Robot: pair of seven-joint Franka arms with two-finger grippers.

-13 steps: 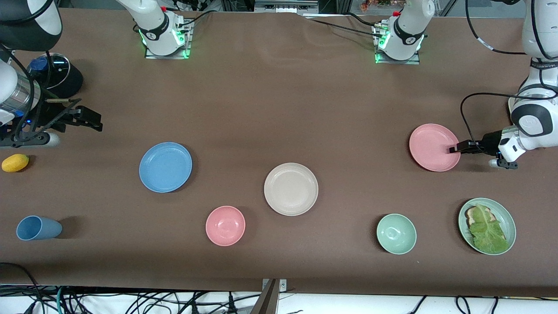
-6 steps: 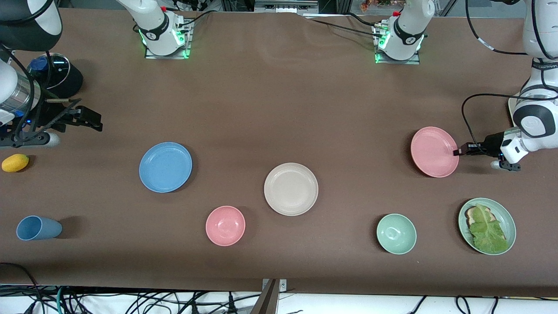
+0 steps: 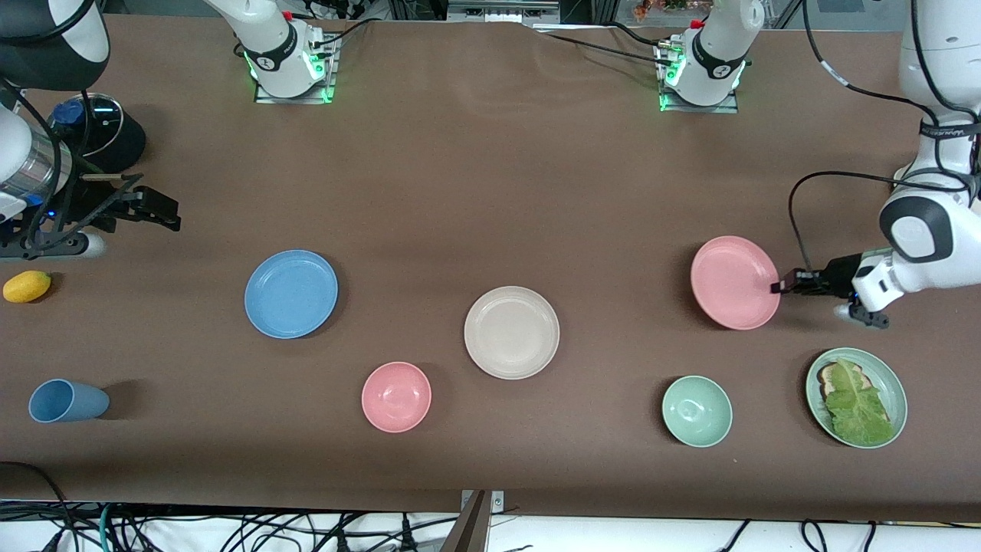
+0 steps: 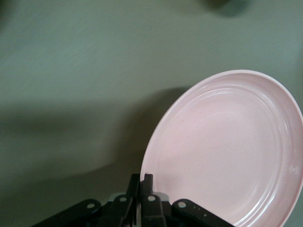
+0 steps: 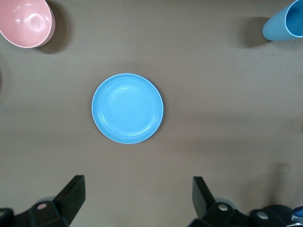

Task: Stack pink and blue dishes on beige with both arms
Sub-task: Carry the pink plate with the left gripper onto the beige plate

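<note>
The pink plate (image 3: 732,282) hangs tilted just above the table toward the left arm's end, casting a shadow. My left gripper (image 3: 778,287) is shut on its rim. The left wrist view shows that gripper (image 4: 143,182) pinching the edge of the pink plate (image 4: 227,146). The beige plate (image 3: 511,332) lies flat mid-table with nothing on it. The blue plate (image 3: 291,294) lies flat toward the right arm's end. My right gripper (image 3: 172,215) waits open over the table at that end, holding nothing. The right wrist view has this gripper (image 5: 137,189) well apart from the blue plate (image 5: 127,108).
A pink bowl (image 3: 396,396) and a pale green bowl (image 3: 697,411) sit nearer the camera than the beige plate. A pale green plate (image 3: 811,389) holds lettuce and bread. A blue cup (image 3: 67,401) lies on its side. A lemon (image 3: 27,286) rests below the right arm.
The left gripper closed on the pink plate's rim, raised it and carried it a little toward the beige plate. The right arm has not moved.
</note>
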